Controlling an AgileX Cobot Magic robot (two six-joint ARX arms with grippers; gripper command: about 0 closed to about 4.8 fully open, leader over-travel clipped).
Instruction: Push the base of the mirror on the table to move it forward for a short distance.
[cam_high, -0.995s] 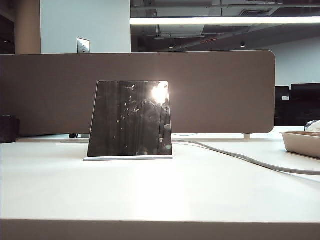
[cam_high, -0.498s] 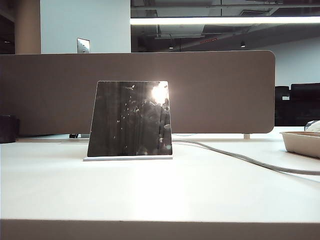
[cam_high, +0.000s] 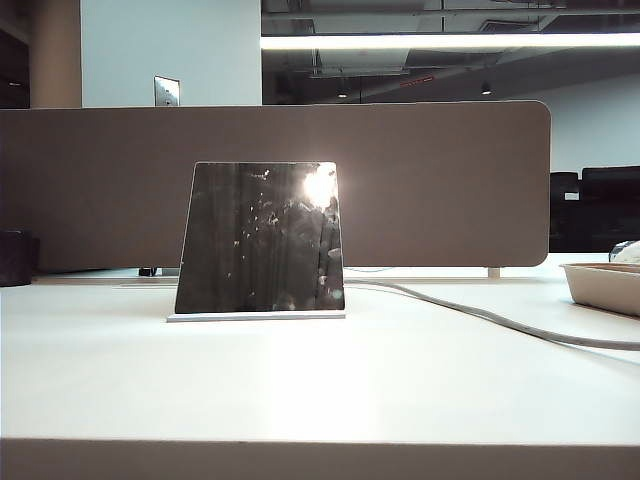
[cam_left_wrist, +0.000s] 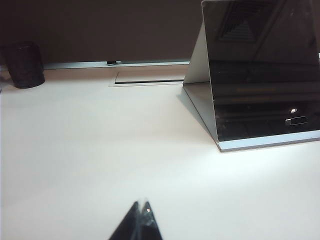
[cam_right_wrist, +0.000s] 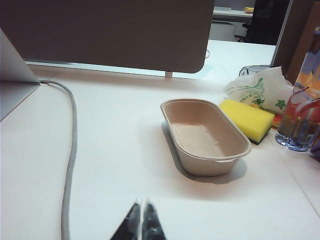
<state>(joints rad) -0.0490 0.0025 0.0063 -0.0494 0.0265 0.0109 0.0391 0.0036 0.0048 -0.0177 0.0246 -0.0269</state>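
Left wrist view shows my left gripper (cam_left_wrist: 141, 220) pinched closed, well short of the mirror (cam_left_wrist: 262, 70) on the table (cam_left_wrist: 100, 150); right gripper (cam_right_wrist: 140, 220) likewise closed. Pushing above the base (cam_left_wrist: 270, 143) could tip it.

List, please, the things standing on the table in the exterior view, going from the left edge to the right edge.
Dark container → mirror on its base → grey cable → beige tray. Neither gripper appears in this view; the wrist views show the left gripper and the right gripper with jaws shut.

Bright ceiling strip light (cam_high: 450, 41), glare on mirror (cam_high: 320, 185).
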